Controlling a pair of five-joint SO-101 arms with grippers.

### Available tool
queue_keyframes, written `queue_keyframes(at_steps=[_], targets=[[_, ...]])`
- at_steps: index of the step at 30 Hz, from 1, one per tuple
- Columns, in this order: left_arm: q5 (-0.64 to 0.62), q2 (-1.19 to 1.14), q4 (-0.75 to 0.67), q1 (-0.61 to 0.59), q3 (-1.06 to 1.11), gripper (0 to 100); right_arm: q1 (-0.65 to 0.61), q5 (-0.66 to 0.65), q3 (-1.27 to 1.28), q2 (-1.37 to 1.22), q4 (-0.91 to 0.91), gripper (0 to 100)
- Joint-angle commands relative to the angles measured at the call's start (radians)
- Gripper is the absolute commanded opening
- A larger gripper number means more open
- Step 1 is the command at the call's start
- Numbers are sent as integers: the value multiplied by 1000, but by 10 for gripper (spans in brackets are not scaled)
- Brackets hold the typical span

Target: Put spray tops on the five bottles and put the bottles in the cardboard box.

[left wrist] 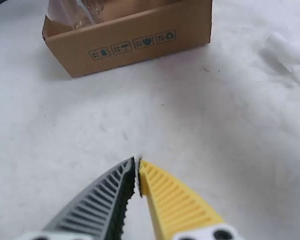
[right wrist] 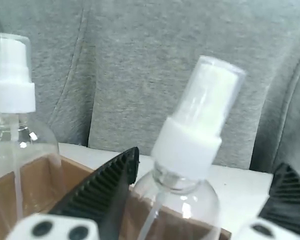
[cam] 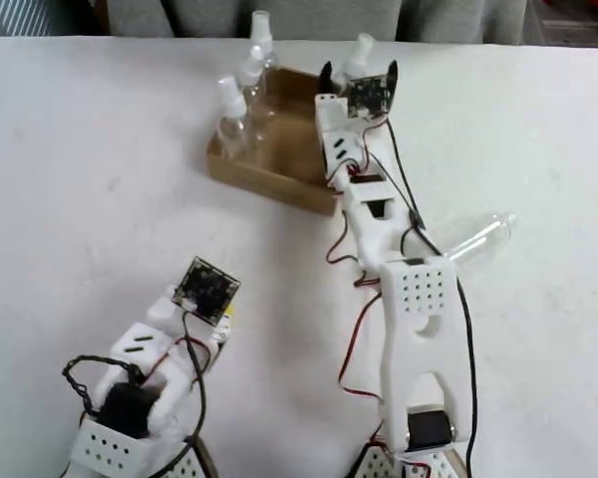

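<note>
In the high view we see the cardboard box [cam: 279, 174] on the far middle of the white table [cam: 80, 149]. Three capped bottles [cam: 231, 105] stand along its left side. A fourth bottle [cam: 359, 48] rises at the box's far right corner; we cannot tell whether it stands inside. The right gripper [cam: 359, 68] sits over that corner, its black fingers spread wide on either side of this bottle's spray top. A fifth bottle [cam: 476, 239] lies on its side on the table, right of the right arm. The left arm [cam: 149, 378] is at the near left, well apart from the box.

In the left wrist view the left gripper [left wrist: 138, 163] hangs over bare table with its grey and yellow fingers pressed together, gripping nothing. The box [left wrist: 130, 35] lies beyond.

In the right wrist view the fourth bottle [right wrist: 190, 145] stands between the parted fingers [right wrist: 105, 190], with a gap on one side. Another bottle in the box [right wrist: 12, 95] stands to the left.
</note>
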State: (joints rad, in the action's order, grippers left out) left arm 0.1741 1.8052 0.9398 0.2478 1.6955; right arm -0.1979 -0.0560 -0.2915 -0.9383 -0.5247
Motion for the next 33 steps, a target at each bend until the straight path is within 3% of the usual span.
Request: queue_keyframes(at_steps=[1,33], targets=[[8,8,-35,-12,-2,24,-15,9,38,128,4,369],[8,8,-35,-12,-2,24,-16,9,72,268,82,369]])
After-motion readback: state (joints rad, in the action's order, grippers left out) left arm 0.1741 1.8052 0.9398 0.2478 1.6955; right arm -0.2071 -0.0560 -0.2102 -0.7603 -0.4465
